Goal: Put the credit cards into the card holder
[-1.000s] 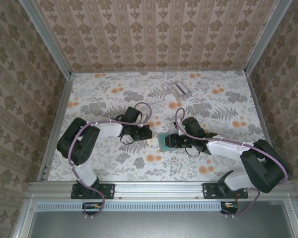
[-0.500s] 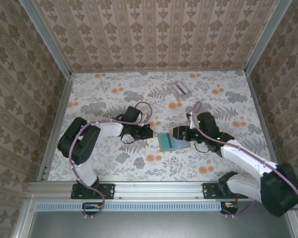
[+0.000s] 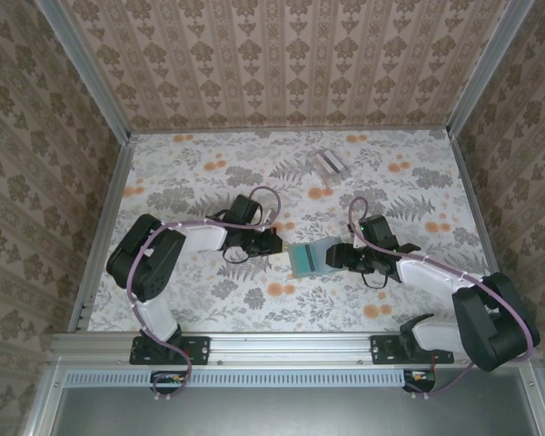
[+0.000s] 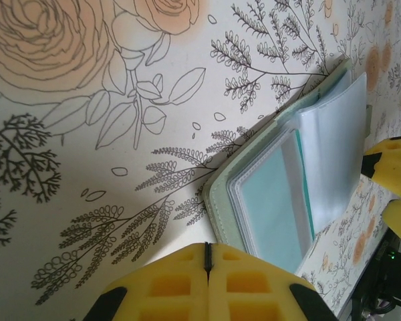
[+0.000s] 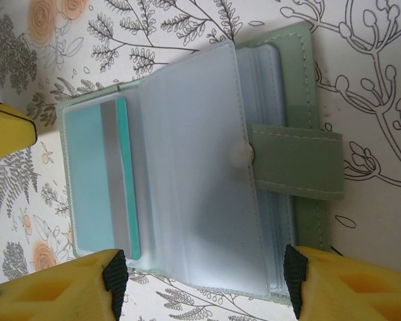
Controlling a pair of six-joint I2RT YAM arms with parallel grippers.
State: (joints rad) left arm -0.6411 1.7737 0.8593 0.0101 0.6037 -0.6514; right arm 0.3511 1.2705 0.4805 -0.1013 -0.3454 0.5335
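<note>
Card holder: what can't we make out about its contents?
- Right wrist: the frosted clear plastic page of the grey-green folding card holder blurs the pockets beneath it.
- Right wrist: the teal striped card hides anything behind it.
- Top external: the clear slotted stand is too small to count cards.

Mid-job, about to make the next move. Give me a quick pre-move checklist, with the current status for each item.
1. Wallet lying open: ok.
2. Strap undone: ok.
3. Teal card seated in sleeve: ok.
4. Right claw open, holding nothing: ok.
5. Left claw shut, beside the wallet's edge; touching it: cannot tell.
6. Cards in stand: cannot tell, too small.
</note>
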